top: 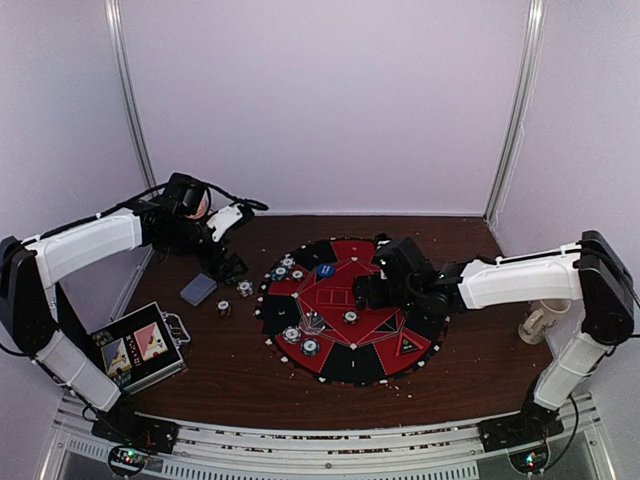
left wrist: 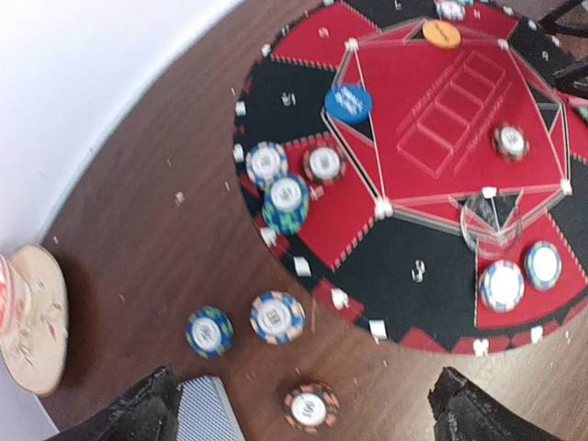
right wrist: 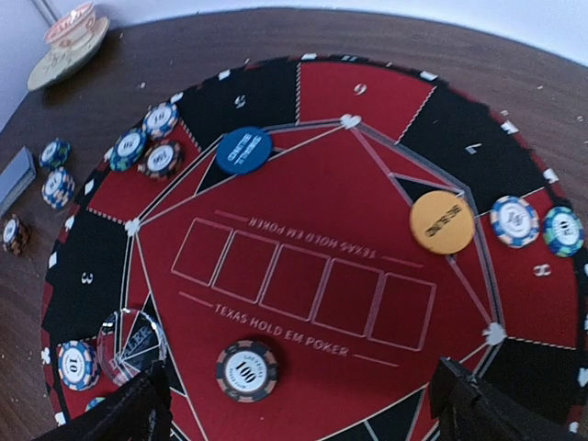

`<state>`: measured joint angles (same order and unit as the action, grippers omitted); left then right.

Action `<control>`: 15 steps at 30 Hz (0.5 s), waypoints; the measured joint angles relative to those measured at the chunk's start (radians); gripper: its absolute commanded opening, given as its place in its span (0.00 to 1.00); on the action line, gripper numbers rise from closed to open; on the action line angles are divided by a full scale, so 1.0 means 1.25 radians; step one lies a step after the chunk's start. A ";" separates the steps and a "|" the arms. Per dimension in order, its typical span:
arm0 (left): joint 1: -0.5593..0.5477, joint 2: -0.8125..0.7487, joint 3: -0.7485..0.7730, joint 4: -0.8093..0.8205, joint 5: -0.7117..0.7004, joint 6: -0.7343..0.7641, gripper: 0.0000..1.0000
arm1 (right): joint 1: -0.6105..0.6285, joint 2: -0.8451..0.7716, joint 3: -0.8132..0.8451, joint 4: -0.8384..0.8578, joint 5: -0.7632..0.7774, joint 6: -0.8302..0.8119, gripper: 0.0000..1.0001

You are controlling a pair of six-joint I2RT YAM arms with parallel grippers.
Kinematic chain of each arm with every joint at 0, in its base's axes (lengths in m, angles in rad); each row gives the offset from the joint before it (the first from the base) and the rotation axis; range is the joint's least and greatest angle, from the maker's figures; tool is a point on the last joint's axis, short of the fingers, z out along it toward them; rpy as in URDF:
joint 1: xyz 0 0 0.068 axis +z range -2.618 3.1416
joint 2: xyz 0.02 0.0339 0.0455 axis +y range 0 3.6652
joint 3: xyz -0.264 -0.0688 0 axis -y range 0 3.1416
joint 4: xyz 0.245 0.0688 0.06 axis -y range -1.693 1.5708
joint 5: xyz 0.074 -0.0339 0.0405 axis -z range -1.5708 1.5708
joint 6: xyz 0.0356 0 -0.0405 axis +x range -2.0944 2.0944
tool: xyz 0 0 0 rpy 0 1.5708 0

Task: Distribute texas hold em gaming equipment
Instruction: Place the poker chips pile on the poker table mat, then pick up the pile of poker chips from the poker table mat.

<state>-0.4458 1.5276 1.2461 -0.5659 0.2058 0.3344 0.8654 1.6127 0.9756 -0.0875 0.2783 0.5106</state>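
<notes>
Left claw [left wrist: 312,406] gapes wide, empty, over 3 loose chips [left wrist: 277,317] and a card deck [left wrist: 209,413], half cut off, on the counter [top: 230,352] left of the mat [top: 350,366]. Right claw [right wrist: 303,409], equally wide and empty, hangs above the mat's red centre; open counter lies near and right.

Open bare surface [top: 230,390] along near edge, between metal case [top: 138,345] and round mat [top: 350,366]. Left of mat cluttered: card deck [top: 198,289], loose chips [top: 245,288]. Right arm [top: 510,280] stretched over mat's right half; mug [top: 540,320] near its elbow.
</notes>
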 measured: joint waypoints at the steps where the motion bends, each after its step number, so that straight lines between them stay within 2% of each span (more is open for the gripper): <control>1: 0.006 -0.019 -0.037 0.006 0.001 0.001 0.98 | 0.007 0.025 0.013 -0.002 -0.014 0.003 1.00; 6: 0.048 -0.078 -0.173 0.062 0.008 0.002 0.98 | 0.036 0.122 0.058 -0.023 -0.059 0.014 0.99; 15: 0.082 -0.147 -0.245 0.166 -0.005 -0.013 0.98 | 0.049 0.183 0.117 -0.064 -0.080 0.016 0.95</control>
<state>-0.3428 1.3441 0.9394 -0.3588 0.1997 0.3187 0.9264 1.8420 1.1225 -0.1680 0.1783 0.5301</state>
